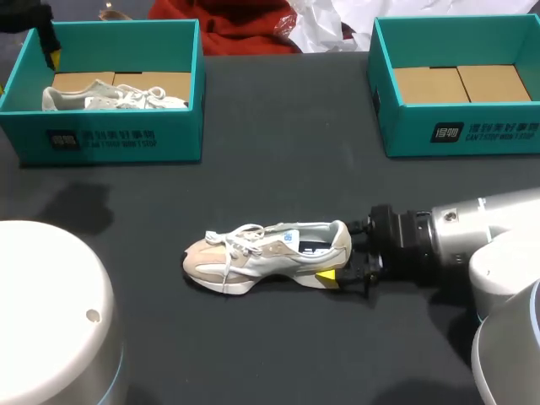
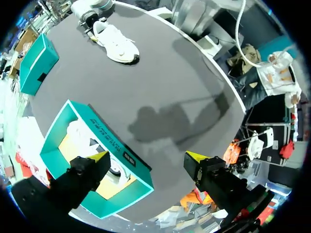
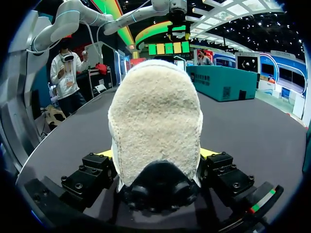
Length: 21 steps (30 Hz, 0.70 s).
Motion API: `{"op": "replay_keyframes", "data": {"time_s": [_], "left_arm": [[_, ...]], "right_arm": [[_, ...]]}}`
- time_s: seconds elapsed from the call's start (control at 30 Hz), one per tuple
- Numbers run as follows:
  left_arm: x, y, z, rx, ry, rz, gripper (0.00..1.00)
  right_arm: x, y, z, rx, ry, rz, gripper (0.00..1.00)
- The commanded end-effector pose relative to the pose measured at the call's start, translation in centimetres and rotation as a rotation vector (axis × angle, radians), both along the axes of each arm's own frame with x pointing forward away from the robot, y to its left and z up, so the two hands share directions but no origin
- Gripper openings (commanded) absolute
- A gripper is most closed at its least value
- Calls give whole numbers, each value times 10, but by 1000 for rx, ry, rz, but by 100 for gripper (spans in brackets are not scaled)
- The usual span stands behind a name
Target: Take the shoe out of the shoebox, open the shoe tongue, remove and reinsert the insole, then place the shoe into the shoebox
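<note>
Tabletop (image 1: 278, 177); right claw (image 3: 156, 162) largely behind shoe (image 1: 266, 253)

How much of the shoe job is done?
Done: one sneaker is out on the table. In hand: the right gripper grips its heel. Probably left: opening the tongue, the insole swap, then boxing it in the empty shoebox. The left gripper hangs open over the other shoebox, where a second sneaker lies.

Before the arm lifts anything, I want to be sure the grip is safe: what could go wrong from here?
1. The right gripper clamps the shoe only at its heel; the long toe end may sag or twist out when lifted.
2. The loose laces lie over the upper and could snag.
3. The left shoebox already holds another shoe; returning this one there would likely jam.
</note>
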State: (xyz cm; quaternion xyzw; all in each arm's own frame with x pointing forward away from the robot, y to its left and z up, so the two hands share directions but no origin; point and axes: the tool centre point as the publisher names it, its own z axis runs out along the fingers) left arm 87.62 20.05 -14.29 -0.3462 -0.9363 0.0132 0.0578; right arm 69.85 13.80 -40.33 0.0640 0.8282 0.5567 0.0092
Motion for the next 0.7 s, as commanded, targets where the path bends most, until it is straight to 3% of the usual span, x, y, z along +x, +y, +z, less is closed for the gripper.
{"op": "replay_keyframes", "data": {"time_s": [0.03, 0.1, 0.17, 0.2, 0.67, 0.7], "left_arm": [[-13, -44, -11, 132, 71, 463, 100], [-20, -59, -23, 181, 180, 662, 100], [-38, -72, -29, 176, 74, 740, 100], [-44, -78, -30, 188, 27, 724, 100], [-44, -78, -30, 188, 27, 724, 100], [-47, -86, -32, 175, -2, 773, 100]], "right_arm": [[0, 0, 1, -3, -1, -2, 0], [0, 0, 1, -3, -1, -2, 0], [0, 0, 1, -3, -1, -2, 0], [0, 0, 1, -3, -1, -2, 0], [0, 0, 1, -3, -1, -2, 0], [0, 0, 1, -3, -1, -2, 0]]}}
